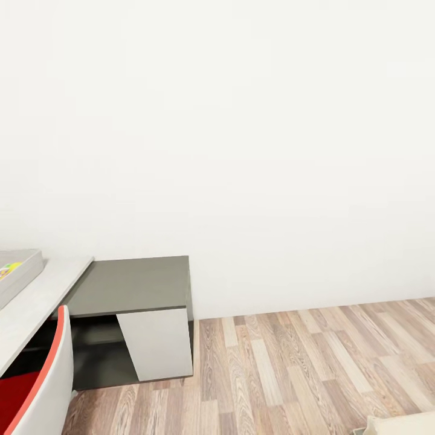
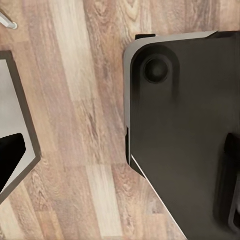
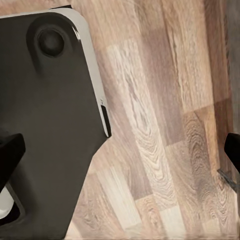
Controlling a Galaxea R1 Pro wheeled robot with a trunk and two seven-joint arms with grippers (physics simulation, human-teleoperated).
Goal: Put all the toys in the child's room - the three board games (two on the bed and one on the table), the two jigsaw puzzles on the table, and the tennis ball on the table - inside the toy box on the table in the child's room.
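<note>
- Up ahead, a plain white wall (image 1: 241, 121) is filling most of the head view, and no writing is showing on anything that can be read.
- At the left edge, the toy box (image 1: 18, 275) is sitting on the pale top of the table (image 1: 45, 296). Something yellow and colourful is peeking out inside it, too small to tell what.
- Next to the pale top, the lower dark top (image 1: 136, 284) is standing against the wall, with a white panel (image 1: 157, 341) under it.
- A chair (image 1: 42, 386) with a white back, a red edge and a red seat is standing in front of the table at the lower left.
- A wood floor (image 1: 302, 374) is running to the right, and a pale corner (image 1: 402, 424) of something is poking in at the bottom right.
- Both wrist views are looking down at the wood floor (image 2: 85, 100) and the robot's dark base (image 3: 50, 130).
- Dark finger tips are showing at the edges of each wrist view, but I cannot tell if either pincer is open or closed.
</note>
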